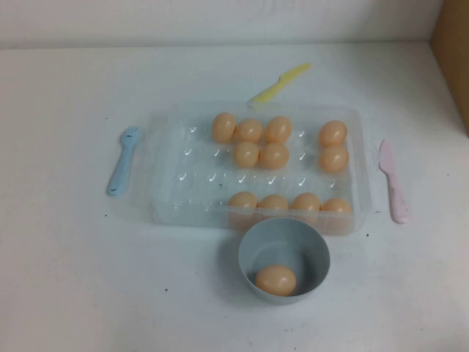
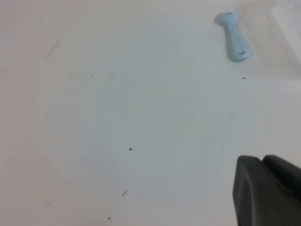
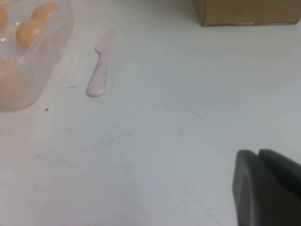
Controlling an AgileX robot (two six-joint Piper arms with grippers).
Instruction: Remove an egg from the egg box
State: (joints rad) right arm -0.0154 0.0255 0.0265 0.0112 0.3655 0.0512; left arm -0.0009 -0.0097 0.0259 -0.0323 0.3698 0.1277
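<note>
At the centre of the high view sits the egg box (image 1: pixel 172 165), a clear plastic tray with dimpled cups. Eleven eggs remain in it: seven toward the upper part of the tray and four along its lower edge. Directly below the tray, touching or just beside its lower rim, stands a grey-blue bowl (image 1: pixel 253 249), and one egg (image 1: pixel 275 279) lies inside it near the lower wall. Even so, the removal is still to be done, and the arms have yet to move in.

Neither arm appears in the high view. The left gripper (image 2: pixel 268 190) shows only in its own wrist view, as a dark mass at the lower right of that frame, fingers together and holding nothing, above bare table. The right gripper (image 3: pixel 268 188) shows likewise at the lower right of its wrist view; its fingers appear to be together with nothing between them.

Three plastic utensils lie on the table around the tray: a blue fork (image 1: pixel 122 160) at its left, a yellow knife (image 1: pixel 279 82) above it, and a pink knife (image 1: pixel 393 180) at its right. A cardboard box (image 1: pixel 451 51) occupies the upper right corner.
</note>
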